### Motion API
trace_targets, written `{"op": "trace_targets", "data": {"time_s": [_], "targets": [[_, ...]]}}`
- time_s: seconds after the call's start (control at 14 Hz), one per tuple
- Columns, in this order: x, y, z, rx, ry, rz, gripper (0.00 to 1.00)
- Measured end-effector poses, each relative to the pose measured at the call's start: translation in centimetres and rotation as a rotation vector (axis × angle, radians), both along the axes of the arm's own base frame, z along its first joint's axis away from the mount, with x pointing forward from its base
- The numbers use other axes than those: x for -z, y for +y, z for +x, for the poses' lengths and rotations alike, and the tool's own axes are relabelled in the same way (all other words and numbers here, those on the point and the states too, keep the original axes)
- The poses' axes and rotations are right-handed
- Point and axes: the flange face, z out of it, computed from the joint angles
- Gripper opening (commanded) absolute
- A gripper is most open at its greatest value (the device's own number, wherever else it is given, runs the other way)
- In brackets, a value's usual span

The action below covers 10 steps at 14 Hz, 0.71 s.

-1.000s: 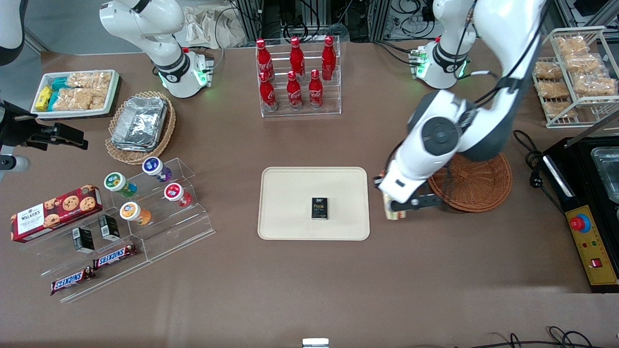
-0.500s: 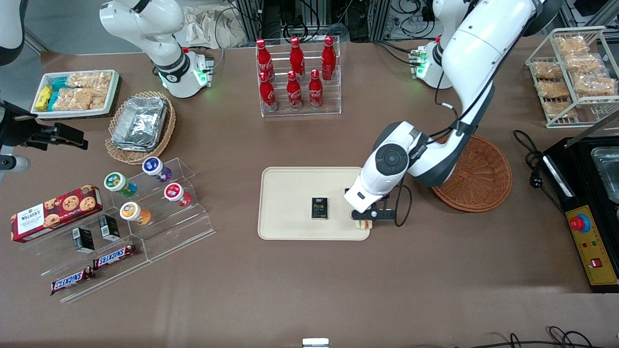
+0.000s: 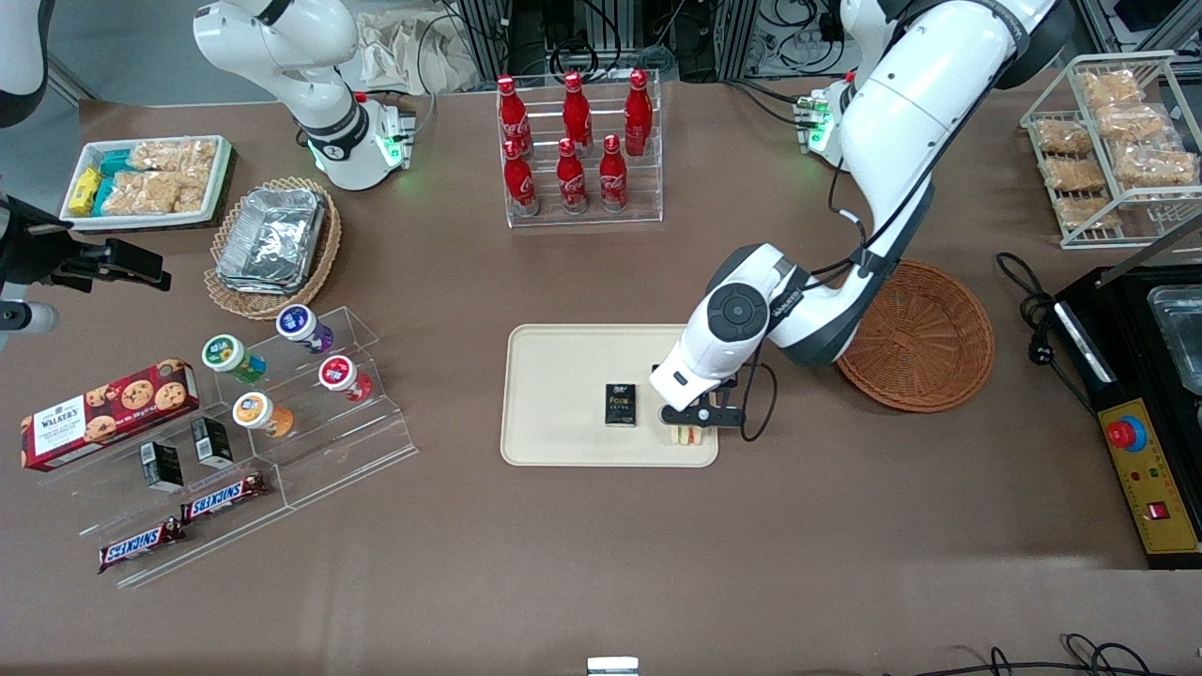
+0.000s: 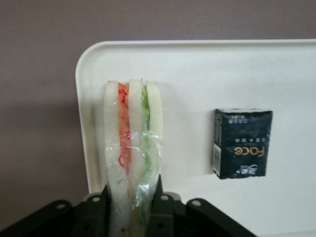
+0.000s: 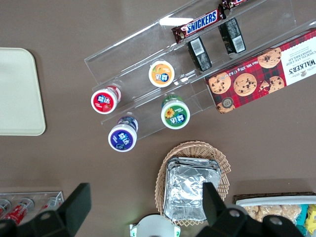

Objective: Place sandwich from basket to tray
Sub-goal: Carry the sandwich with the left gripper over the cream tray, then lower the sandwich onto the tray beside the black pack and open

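Gripper (image 3: pixel 693 420): positioned over the tray (image 3: pixel 563 376) corner nearest the basket (image 3: pixel 925 338), fingers (image 4: pixel 157 197) clamped on the wrapped sandwich (image 4: pixel 132 148). Sandwich: held over the tray, beside a small black Face box (image 3: pixel 620 405). Basket: seen without contents.

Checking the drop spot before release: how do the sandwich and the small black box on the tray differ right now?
The sandwich is a pale wrapped wedge; the black box is dark and rectangular. The sandwich is clamped in the gripper near the tray corner; the box lies flat and free nearer the tray's middle. Both are over the tray.
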Motion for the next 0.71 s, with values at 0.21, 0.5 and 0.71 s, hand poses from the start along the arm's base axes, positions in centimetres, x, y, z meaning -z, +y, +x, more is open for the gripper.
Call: {"op": "trace_targets", "data": {"time_s": [0.21, 0.5, 0.71], "targets": [[-0.1, 0.0, 0.3, -0.003, -0.005, -0.003, 1.00], [-2.6, 0.2, 1.7, -0.046, -0.041, -0.015, 1.00], [-8.6, 2.3, 3.2, -0.092, -0.077, 0.019, 1.00]]}}
